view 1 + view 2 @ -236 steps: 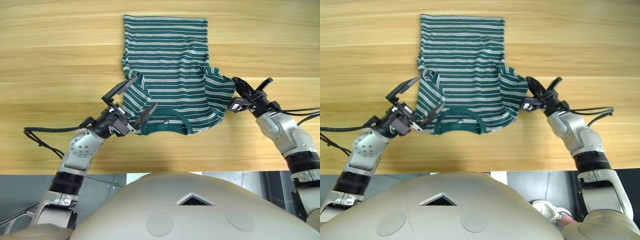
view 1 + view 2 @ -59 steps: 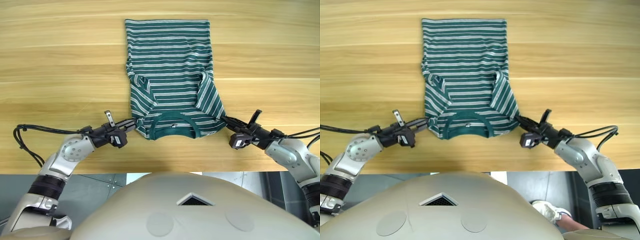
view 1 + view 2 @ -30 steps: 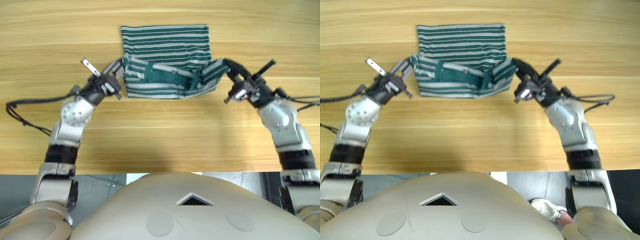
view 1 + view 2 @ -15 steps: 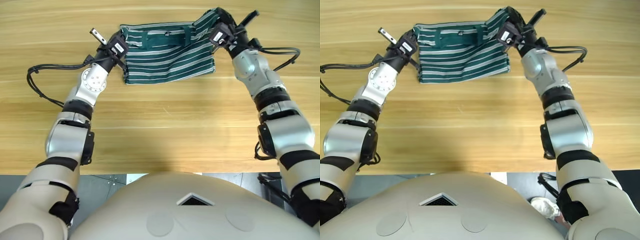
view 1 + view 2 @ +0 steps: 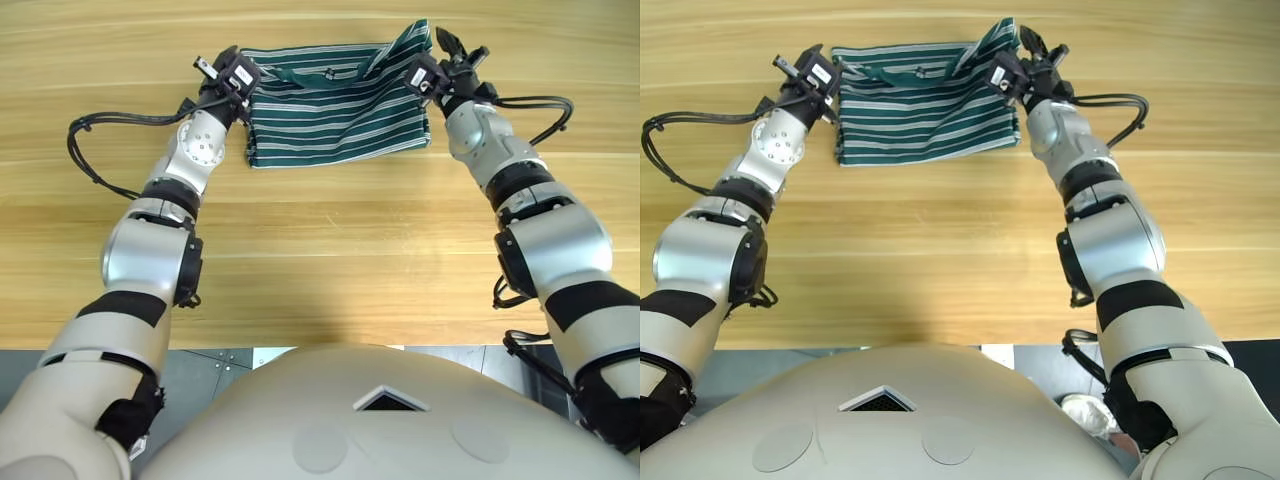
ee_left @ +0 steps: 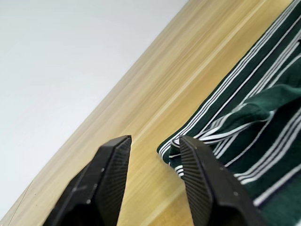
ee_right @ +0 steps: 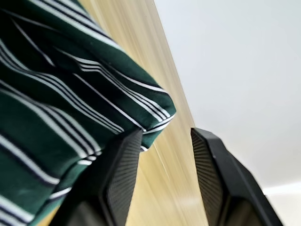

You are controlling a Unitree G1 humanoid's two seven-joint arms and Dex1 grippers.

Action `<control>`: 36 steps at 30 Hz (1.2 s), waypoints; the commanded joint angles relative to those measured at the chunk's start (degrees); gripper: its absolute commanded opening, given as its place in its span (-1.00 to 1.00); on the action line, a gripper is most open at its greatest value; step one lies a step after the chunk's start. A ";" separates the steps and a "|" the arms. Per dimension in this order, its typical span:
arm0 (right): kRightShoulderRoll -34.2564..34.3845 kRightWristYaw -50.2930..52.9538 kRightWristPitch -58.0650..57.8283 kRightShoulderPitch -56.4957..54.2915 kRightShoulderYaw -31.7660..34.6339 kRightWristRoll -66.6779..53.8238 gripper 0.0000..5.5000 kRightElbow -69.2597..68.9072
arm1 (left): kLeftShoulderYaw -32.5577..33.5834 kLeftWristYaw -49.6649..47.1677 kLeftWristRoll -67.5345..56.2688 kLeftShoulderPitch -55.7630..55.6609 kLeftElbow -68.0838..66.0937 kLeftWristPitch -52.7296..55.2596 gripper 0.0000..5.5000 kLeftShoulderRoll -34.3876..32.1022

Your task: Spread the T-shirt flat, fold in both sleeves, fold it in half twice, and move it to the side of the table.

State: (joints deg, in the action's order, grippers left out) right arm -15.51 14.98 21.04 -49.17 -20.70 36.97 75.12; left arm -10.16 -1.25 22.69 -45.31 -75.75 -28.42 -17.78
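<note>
— Item one: the green-and-white striped T-shirt [image 5: 335,105]?
— Folded in half, far across the light wooden table [image 5: 320,260]. Half a second ago we logged its right corner held aloft.
— Grippers?
— Left gripper [image 6: 155,139], right gripper [image 7: 167,132]: fingers spread, both empty, beside the far corners. Right corner peaked; sleeves hidden inside.

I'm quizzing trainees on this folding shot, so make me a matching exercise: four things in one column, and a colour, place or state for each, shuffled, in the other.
Column one:
1. T-shirt
2. left gripper
3. right gripper
4. table

Column two:
A. light wood grain
B. open, at the folded cloth's far right corner
C. green with white stripes, folded over on itself
D. open, at the folded cloth's far left corner

Pairs: 1-C, 2-D, 3-B, 4-A.
</note>
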 commanded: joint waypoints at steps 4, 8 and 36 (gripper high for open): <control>7.09 5.76 1.67 -1.87 -5.17 3.27 0.13 -2.02 | 3.29 -3.35 -1.78 -2.88 -2.26 8.04 0.08 -0.17; 10.76 8.68 6.45 0.55 -13.12 9.20 0.13 -8.28 | 8.25 -5.92 -5.48 1.06 -2.21 7.78 0.29 -1.99; -11.59 -7.53 31.64 8.79 -40.30 23.54 0.13 -37.38 | 13.82 -7.18 -12.37 15.37 6.94 -19.31 0.31 0.57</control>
State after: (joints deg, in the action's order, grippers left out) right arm -21.42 12.89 51.56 -45.47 -60.24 59.44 41.31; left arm 4.84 -8.15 9.25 -27.93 -69.66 -47.34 -17.26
